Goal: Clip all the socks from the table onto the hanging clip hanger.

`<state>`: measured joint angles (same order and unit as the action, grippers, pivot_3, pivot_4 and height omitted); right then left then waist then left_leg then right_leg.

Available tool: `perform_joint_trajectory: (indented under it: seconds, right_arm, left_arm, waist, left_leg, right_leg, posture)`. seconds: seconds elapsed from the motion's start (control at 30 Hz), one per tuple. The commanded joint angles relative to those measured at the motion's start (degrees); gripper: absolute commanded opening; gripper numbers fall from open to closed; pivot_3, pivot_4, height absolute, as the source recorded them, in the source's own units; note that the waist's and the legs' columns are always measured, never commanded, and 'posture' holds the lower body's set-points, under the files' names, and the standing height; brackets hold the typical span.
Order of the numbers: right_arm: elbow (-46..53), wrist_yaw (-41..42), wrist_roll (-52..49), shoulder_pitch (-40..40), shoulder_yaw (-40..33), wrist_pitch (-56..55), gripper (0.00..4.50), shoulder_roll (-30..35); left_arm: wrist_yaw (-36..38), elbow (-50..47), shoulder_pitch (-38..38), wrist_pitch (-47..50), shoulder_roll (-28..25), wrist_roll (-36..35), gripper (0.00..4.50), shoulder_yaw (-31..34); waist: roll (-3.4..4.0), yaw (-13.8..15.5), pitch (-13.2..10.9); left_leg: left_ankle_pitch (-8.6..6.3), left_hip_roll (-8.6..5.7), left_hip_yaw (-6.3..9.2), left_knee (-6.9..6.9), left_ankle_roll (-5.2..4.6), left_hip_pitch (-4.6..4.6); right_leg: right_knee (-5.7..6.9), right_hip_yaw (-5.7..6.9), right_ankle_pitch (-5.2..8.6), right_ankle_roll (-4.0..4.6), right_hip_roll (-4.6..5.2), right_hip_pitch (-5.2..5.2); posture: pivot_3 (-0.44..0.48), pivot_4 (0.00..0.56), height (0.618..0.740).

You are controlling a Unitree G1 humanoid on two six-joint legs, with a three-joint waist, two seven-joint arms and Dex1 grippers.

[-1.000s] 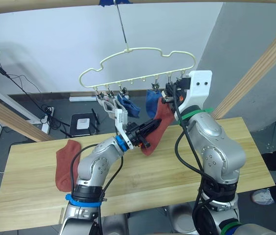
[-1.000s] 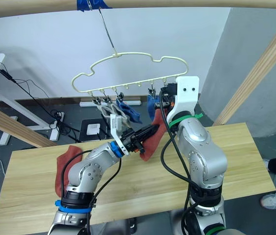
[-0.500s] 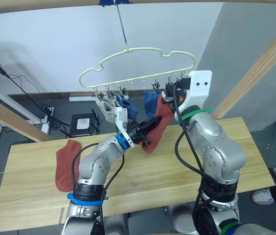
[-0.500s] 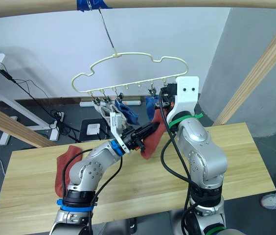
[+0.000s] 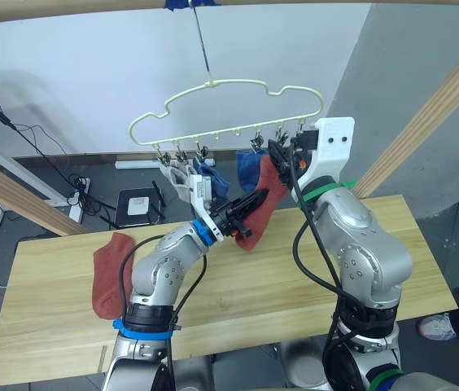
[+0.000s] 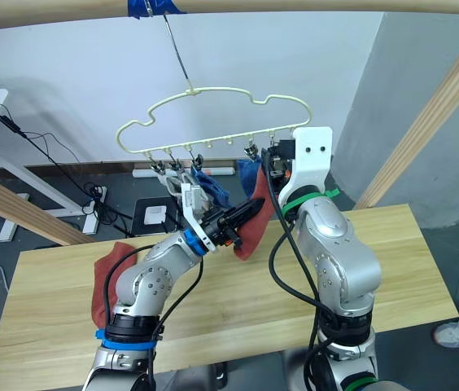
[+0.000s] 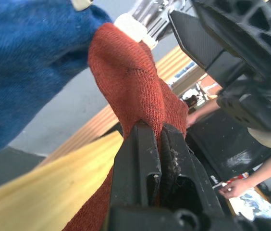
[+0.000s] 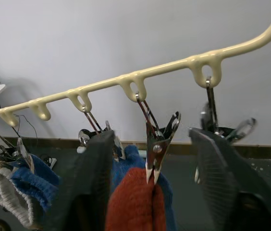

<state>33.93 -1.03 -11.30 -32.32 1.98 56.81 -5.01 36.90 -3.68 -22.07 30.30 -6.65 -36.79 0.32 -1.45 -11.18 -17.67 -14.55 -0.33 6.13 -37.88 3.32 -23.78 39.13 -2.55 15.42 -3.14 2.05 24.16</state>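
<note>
The cream clip hanger [image 5: 229, 106] hangs from its hook over the table [image 5: 50, 342]. My left gripper [image 5: 258, 199] is shut on a rust-red sock [image 5: 264, 204] and holds it up under the hanger. The sock's top edge sits in the metal clip [image 8: 155, 144], whose tips pinch the sock [image 8: 135, 202]. My right gripper [image 8: 151, 139] stands open, one finger [image 8: 94, 178] on each side of that clip, not touching it. Two blue socks [image 5: 213, 175] [image 5: 250, 167] and two grey socks [image 5: 179, 175] hang from other clips. A second rust-red sock [image 5: 111, 273] lies at the table's left.
Wooden bars frame the scene: one across the top [image 5: 50, 8], one slanting at the right [image 5: 433, 106], one at the left [image 5: 18, 195]. Cables and a black object with a white label are on the floor behind. A person's shoe [image 5: 437, 326] is at the right.
My right gripper has opened off the clip, which now bites the sock's top. The hanger has swung slightly left. My left gripper still holds the sock, a little higher.
</note>
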Motion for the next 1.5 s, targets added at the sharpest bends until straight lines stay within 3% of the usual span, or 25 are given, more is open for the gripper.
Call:
perform_joint_trajectory:
  seconds: [0.03, 0.33, 0.43, 0.57, 0.77, 0.83, 0.9, 1.5]
  right_arm:
    - [5.0, 2.6, -2.7, 0.9, 1.0, 1.8, 2.89, 1.6]
    - [13.9, 10.2, -9.5, 5.9, -0.3, 6.9, 2.89, 10.6]
    - [16.1, 11.6, -10.5, 7.6, -1.0, 6.4, 2.89, 13.7]
    - [16.6, 11.3, -10.0, 8.7, -1.1, 5.2, 2.89, 16.4]
    - [13.2, 7.8, -5.3, 9.3, -0.8, 0.7, 2.89, 17.9]
    - [12.2, 7.4, -4.5, 9.1, -0.3, -0.4, 2.89, 17.6]
    - [10.9, 6.7, -3.5, 8.5, 0.3, -1.7, 2.51, 17.2]
    - [0.7, 3.3, 3.1, 3.9, 3.4, -9.5, 2.51, 13.2]
  left_arm:
    - [0.4, 0.8, -0.7, -3.3, -1.0, 3.5, 0.51, -1.3]
    - [4.7, 1.3, 1.1, -11.7, -5.6, 12.1, 3.14, -5.2]
    - [8.4, -1.8, 2.7, -11.8, -8.6, 10.7, 4.02, -4.9]
    - [10.8, -4.1, 4.0, -11.3, -11.6, 10.3, 4.02, -5.0]
    - [16.4, -11.5, 6.4, -10.2, -20.8, 10.2, 4.02, -5.0]
    - [15.9, -11.7, 6.0, -9.8, -21.3, 9.7, 4.02, -4.4]
    - [15.3, -11.8, 5.2, -9.5, -21.4, 9.5, 4.06, -3.8]
    - [14.6, -12.5, 2.4, -8.7, -21.6, 9.0, 4.06, -3.2]
  waist:
    - [0.0, 0.0, 0.0]
    - [0.0, 0.0, 0.0]
    - [0.0, 0.0, 0.0]
    - [0.0, 0.0, 0.0]
    - [0.0, 0.0, 0.0]
    - [0.0, 0.1, 0.0]
    - [0.0, 0.1, 0.0]
    - [0.0, 0.1, 0.0]
  left_leg:
    - [0.0, 0.0, 0.0, 0.0, 0.0, 0.0]
    - [0.0, -0.01, 0.01, 0.01, 0.0, -0.01]
    - [0.0, 0.0, -0.01, 0.01, 0.0, -0.02]
    - [0.0, 0.0, 0.0, 0.0, -0.01, 0.0]
    - [0.01, 0.02, -0.03, 0.01, -0.01, 0.02]
    - [0.01, 0.02, 0.0, 0.0, -0.01, 0.02]
    - [0.01, 0.02, -0.01, -0.02, -0.01, 0.01]
    - [0.02, 0.01, -0.01, -0.05, -0.01, 0.0]
  right_leg:
    - [0.0, 0.0, 0.0, 0.0, 0.0, 0.0]
    - [-0.04, 0.02, 0.0, -0.01, -0.01, -0.01]
    - [-0.05, -0.02, 0.0, -0.01, -0.01, 0.0]
    - [-0.04, 0.0, 0.0, -0.01, -0.02, -0.01]
    - [-0.04, -0.04, 0.0, -0.01, -0.04, 0.0]
    - [-0.04, -0.02, 0.0, -0.01, -0.03, -0.01]
    - [-0.04, -0.03, -0.01, -0.01, 0.0, -0.02]
    - [-0.02, -0.03, -0.06, -0.02, 0.01, -0.01]
  posture:
    - [-0.319, 0.273, 0.74]
    - [-0.329, 0.271, 0.74]
    - [-0.329, 0.272, 0.74]
    - [-0.319, 0.27, 0.74]
    - [-0.302, 0.266, 0.74]
    - [-0.293, 0.263, 0.74]
    - [-0.284, 0.259, 0.74]
    - [-0.273, 0.25, 0.74]
